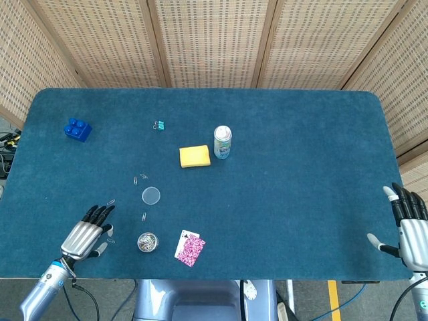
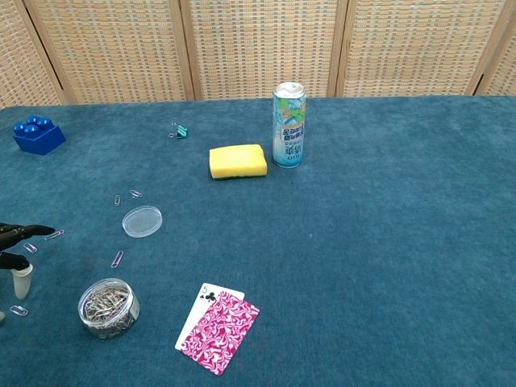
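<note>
Left hand (image 1: 85,235) flat on bench (image 1: 281,200), fingers (image 1: 100,214) together pointing 1 o'clock, holding nothing; loose paperclip (image 1: 110,202) just beyond fingertips. Right hand (image 1: 409,224) level, fingers spread, empty.

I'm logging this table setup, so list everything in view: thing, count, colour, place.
building block: one, blue, far left
binder clip: one, teal, far, left of centre
sponge: one, yellow, centre
drink can: one, white-green, upright, right of sponge
lid: one, clear, lying flat, near left
loose paper clips: several, scattered around lid
paper clip jar: one, clear, open, near edge
playing cards: two, overlapping, one pink-backed, right of jar
table: one, blue cloth
screen: woven panels, behind
left hand: near-left, empty, beside clips
right hand: near-right edge, fingers spread, empty
</note>
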Controlling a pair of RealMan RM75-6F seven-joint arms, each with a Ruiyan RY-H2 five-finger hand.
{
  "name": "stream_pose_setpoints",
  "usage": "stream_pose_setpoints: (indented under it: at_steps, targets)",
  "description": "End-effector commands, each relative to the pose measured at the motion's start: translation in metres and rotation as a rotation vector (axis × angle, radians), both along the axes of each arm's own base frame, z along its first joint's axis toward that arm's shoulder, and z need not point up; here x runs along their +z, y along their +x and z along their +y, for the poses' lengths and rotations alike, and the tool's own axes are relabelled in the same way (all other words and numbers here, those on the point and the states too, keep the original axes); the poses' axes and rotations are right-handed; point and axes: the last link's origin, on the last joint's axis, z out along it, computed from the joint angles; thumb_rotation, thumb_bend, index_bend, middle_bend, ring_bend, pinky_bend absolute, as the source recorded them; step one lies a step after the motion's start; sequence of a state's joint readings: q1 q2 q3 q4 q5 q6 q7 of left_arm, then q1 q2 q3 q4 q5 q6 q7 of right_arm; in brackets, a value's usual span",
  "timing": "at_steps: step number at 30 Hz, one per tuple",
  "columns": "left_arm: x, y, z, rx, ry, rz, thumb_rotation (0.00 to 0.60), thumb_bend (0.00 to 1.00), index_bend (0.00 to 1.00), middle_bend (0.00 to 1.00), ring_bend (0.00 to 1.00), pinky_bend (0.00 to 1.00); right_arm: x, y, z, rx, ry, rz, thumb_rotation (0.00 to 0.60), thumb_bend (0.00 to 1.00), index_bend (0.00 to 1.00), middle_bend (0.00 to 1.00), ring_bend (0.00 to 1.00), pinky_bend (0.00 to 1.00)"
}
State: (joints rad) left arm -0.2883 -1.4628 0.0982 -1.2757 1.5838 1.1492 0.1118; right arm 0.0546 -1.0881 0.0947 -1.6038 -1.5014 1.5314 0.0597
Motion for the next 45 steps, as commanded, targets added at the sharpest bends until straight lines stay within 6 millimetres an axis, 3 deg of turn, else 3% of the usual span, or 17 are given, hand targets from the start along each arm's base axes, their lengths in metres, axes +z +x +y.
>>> stream_pose_setpoints:
  at_steps: [1,14,21,34,39,45]
  targets:
    - [-0.002,0.000,0.000,-0.003,-0.003,0.004,0.600,0.36,0.48,0.00,0.00,0.00,0.000,0.000,-0.001,-0.002,0.000,-0.001,0.600,0.00,0.00,0.00,0.00,0.00]
    - [-0.011,0.000,-0.002,-0.010,-0.029,0.016,0.600,0.36,0.51,0.00,0.00,0.00,0.000,-0.002,-0.002,-0.006,0.009,-0.006,0.600,0.00,0.00,0.00,0.00,0.00]
    - [-0.011,-0.001,-0.002,-0.003,-0.027,0.023,0.600,0.36,0.59,0.00,0.00,0.00,0.001,-0.002,-0.002,-0.007,0.009,-0.008,0.600,0.00,0.00,0.00,0.00,0.00]
    - [-0.005,0.001,0.000,0.001,-0.008,0.002,0.600,0.36,0.61,0.00,0.00,0.00,0.001,-0.002,-0.002,-0.008,0.009,-0.010,0.600,0.00,0.00,0.00,0.00,0.00]
    - [0.017,0.020,0.006,-0.032,0.051,-0.093,0.600,0.36,0.61,0.00,0.00,0.00,0.002,-0.003,-0.002,-0.010,0.004,-0.016,0.600,0.00,0.00,0.00,0.00,0.00]
    - [0.027,0.049,0.011,-0.096,0.059,-0.132,0.600,0.37,0.61,0.00,0.00,0.00,0.004,-0.003,-0.001,-0.009,0.002,-0.018,0.600,0.00,0.00,0.00,0.00,0.00]
